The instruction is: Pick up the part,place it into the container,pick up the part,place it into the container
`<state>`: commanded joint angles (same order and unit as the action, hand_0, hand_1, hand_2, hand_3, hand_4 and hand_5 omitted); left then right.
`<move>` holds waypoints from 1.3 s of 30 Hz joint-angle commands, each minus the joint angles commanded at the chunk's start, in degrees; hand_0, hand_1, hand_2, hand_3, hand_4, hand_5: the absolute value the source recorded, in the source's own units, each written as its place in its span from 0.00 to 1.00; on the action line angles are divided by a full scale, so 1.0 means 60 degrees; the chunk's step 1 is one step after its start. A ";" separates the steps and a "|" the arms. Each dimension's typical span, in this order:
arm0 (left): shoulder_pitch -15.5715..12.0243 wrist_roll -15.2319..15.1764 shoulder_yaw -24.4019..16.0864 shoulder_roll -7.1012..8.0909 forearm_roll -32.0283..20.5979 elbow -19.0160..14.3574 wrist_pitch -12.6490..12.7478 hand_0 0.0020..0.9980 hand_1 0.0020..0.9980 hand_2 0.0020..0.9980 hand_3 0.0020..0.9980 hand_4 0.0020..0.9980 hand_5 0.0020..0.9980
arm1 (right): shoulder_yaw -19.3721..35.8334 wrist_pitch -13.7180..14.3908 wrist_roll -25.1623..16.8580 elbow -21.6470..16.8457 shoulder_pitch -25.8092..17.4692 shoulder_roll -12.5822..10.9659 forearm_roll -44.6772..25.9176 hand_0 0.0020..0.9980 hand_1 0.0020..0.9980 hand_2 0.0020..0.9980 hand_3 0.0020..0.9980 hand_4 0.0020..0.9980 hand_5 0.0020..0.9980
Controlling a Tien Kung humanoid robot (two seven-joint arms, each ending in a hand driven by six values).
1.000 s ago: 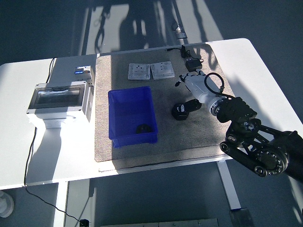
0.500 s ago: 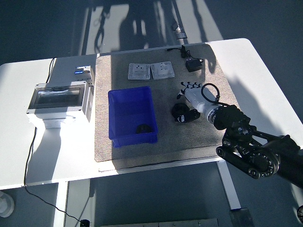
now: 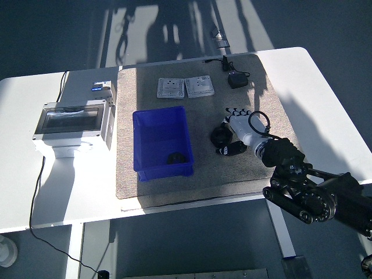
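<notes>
Right hand point(image 3: 237, 123) lay over a small black part point(image 3: 221, 138) on the desk, its fingers' state unclear, a second dark part point(image 3: 174, 158) sat dim inside the blue plastic container point(image 3: 162, 142).

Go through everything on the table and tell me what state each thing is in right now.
Blue plastic container: upright, open-topped, one dark part inside.
Black part on the mat: outside the container, beside the right robot hand.
Right robot hand: fingers spread, holding nothing.
Grey electrical box: clear lid closed.
Two white wall switch plates: lying flat.
</notes>
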<state>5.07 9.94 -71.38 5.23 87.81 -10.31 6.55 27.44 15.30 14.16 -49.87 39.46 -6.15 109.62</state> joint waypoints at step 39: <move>0.0051 -0.0017 -0.0035 0.0003 -0.0011 0.0000 0.0021 0.60 0.28 0.47 0.61 0.63 0.86 | -0.0118 0.1252 -0.0634 0.0119 -0.0116 -0.0067 0.0353 0.61 0.27 0.54 0.65 0.32 0.00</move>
<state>5.37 9.84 -71.59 5.24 87.74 -10.31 6.68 26.73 22.81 10.36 -49.15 38.77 -6.56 111.74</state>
